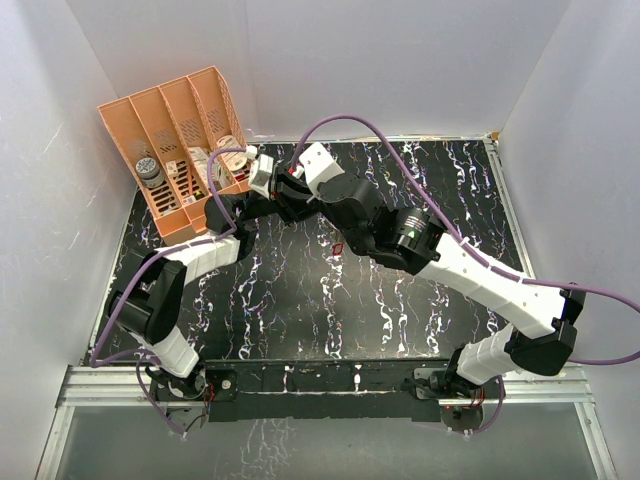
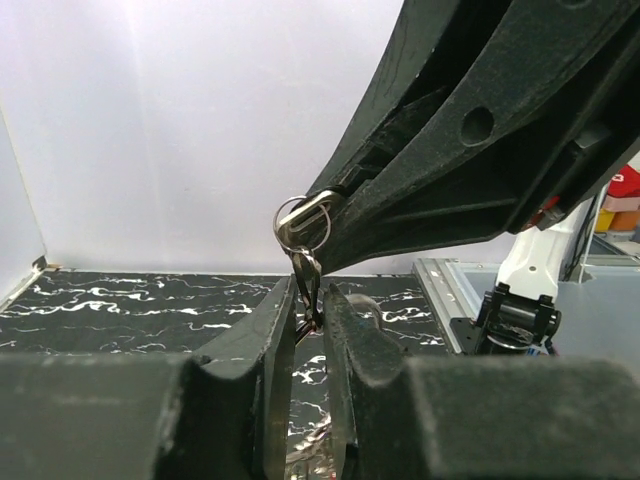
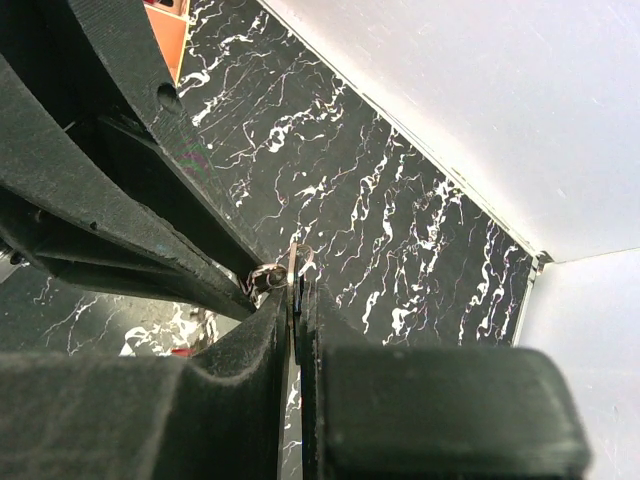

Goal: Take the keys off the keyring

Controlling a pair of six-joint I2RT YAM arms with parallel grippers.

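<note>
As right fingers (image 3: pixel 245 345) pinch one key, the keyring's chain hangs below.

Silvery keyring (image 2: pixel 303 221) aloft; metal chain (image 2: pixel 307 284) dangling below.

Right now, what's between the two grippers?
The keyring, at the tip of the right gripper, with its chain hanging into the left gripper; left wrist view.

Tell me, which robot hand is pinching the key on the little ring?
The right gripper, shut on the key; the left gripper only flanks the keyring's chain hanging below.
</note>
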